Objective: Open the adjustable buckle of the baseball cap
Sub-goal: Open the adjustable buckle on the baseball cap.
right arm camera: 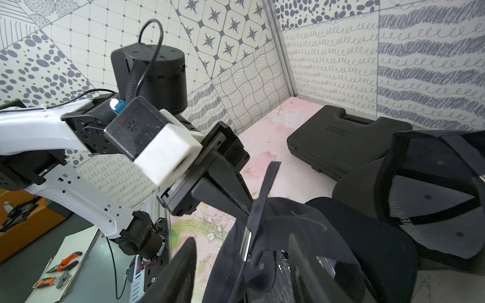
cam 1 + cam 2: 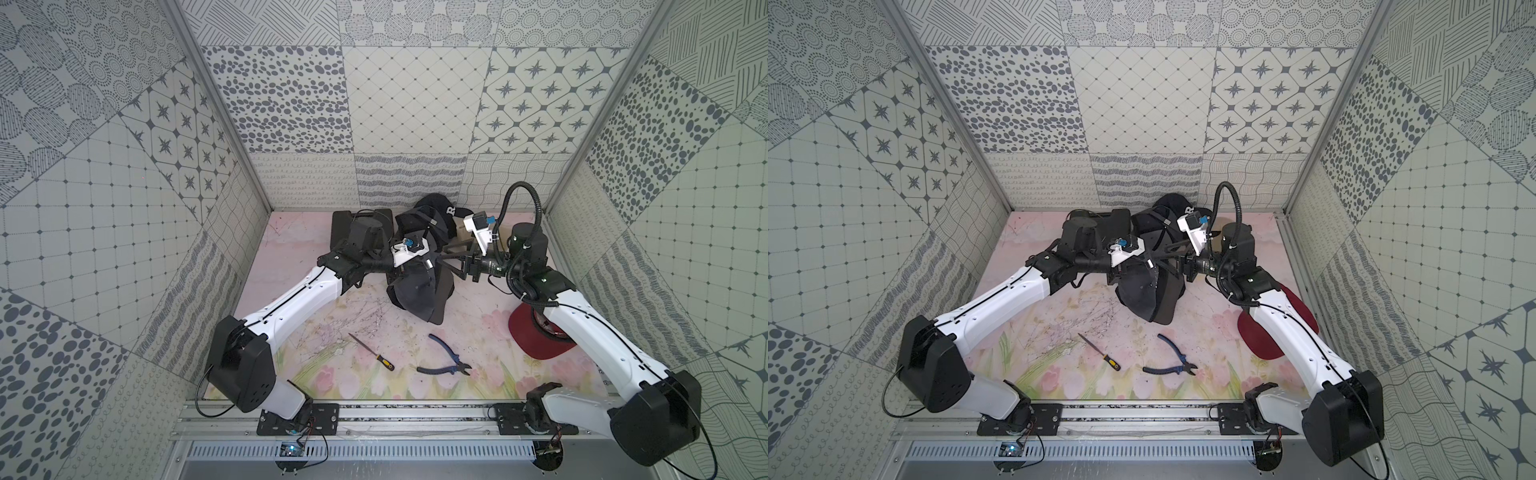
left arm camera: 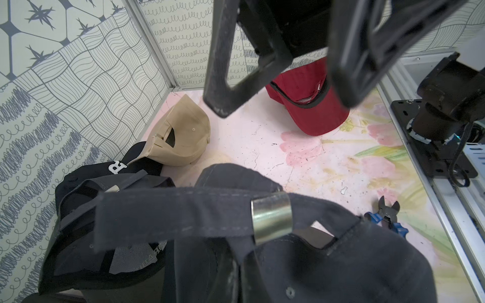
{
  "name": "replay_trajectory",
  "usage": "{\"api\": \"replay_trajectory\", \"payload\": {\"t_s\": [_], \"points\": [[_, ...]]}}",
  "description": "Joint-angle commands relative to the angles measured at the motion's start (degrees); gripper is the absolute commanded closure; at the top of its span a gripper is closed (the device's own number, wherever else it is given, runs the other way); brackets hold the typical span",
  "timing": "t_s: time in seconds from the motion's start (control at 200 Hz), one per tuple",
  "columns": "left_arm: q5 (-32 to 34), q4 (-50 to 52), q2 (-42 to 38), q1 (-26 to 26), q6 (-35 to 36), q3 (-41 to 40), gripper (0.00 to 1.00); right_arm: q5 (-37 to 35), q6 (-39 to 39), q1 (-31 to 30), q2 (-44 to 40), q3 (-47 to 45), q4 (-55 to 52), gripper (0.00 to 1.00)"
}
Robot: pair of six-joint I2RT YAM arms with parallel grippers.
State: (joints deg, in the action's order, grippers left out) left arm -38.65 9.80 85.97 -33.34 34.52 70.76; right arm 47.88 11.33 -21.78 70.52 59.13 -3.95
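Observation:
The dark navy baseball cap (image 2: 419, 291) (image 2: 1148, 295) lies mid-table, its back raised. My left gripper (image 3: 240, 272) (image 2: 426, 266) is shut on the cap's cloth just below the metal buckle (image 3: 271, 217) (image 1: 245, 244). The strap (image 3: 170, 212) runs through the buckle and its loose end sticks out free. My right gripper (image 1: 241, 267) (image 2: 449, 259) is open. Its fingers (image 1: 178, 272) stand either side of the buckle end of the cap, and nothing is pinched between them.
A beige cap (image 3: 181, 136), a black cap with a white R (image 2: 440, 210) and a black mesh cap (image 1: 433, 194) lie behind. A red cap (image 2: 536, 332) sits under the right arm. A black case (image 1: 338, 144) is at the back left. A screwdriver (image 2: 372, 352) and pliers (image 2: 446, 361) lie in front.

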Motion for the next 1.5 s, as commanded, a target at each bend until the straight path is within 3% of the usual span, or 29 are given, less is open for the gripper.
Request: {"api": "replay_trajectory", "payload": {"t_s": [0.0, 0.5, 0.695, 0.925, 1.076, 1.196, 1.496], "points": [[-2.8, 1.2, 0.6, -0.5, -2.9, 2.0, 1.00, -2.2, -0.3, -2.0, 2.4, 2.9, -0.8, 0.42], [-3.3, 3.3, 1.2, -0.8, -3.4, 3.1, 1.00, -7.4, 1.5, -3.6, 6.6, 6.2, -1.7, 0.50], [-3.3, 3.9, 1.6, -0.8, -3.4, 3.5, 1.00, -6.4, 1.3, -3.8, 8.2, 7.2, -1.7, 0.59], [-2.5, 4.0, 2.2, -0.9, -3.6, 3.9, 1.00, -5.6, -1.5, -4.8, 7.8, 7.0, -2.6, 0.79], [1.8, 3.7, 4.0, -0.9, -7.5, 5.4, 1.00, -6.8, -3.5, -4.7, 5.3, 5.1, -2.6, 0.86], [6.4, 4.3, 6.1, -0.9, -13.5, 7.8, 1.00, -6.9, -5.5, -4.8, 3.5, 3.5, -3.4, 1.00], [6.3, 14.9, 14.3, -0.9, -18.8, 18.7, 1.00, -3.0, -8.4, -4.8, 1.8, 1.8, -5.0, 1.00]]}}
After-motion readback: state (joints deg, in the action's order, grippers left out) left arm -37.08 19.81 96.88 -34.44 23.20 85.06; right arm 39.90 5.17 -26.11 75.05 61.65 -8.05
